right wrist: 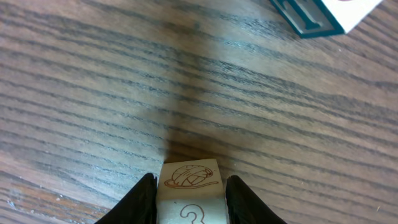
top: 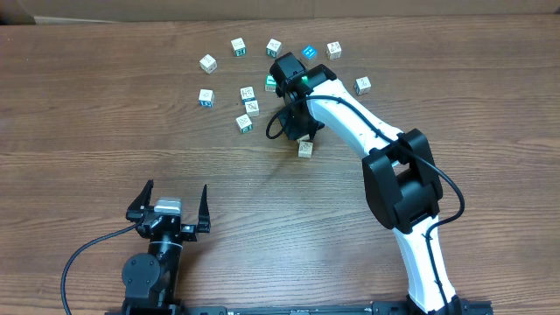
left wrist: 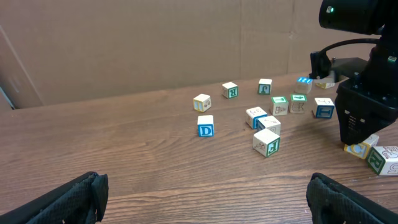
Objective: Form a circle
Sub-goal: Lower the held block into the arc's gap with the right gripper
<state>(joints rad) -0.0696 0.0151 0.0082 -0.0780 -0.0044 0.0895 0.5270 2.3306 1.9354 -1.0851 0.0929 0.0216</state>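
Small whitish letter cubes lie scattered in a loose arc at the back of the table, among them one at the left point(top: 208, 63) and one at the right point(top: 362, 85). My right gripper point(right wrist: 189, 186) is shut on a cube point(right wrist: 190, 180) that bears a brown yarn-ball drawing, low over the wood. In the left wrist view that cube point(left wrist: 359, 148) sits under the right gripper point(left wrist: 356, 138). Another cube point(top: 305, 148) rests just beside the right gripper point(top: 300, 133). My left gripper point(top: 171, 197) stands open and empty near the front, far from the cubes.
A whitish cube point(top: 308, 53) with a blue, white-marked top lies among the back cubes. Three cubes point(top: 248, 107) cluster left of the right arm. A teal-lettered cube point(right wrist: 314, 15) lies ahead of the right gripper. A cardboard wall point(left wrist: 155, 43) stands behind the table.
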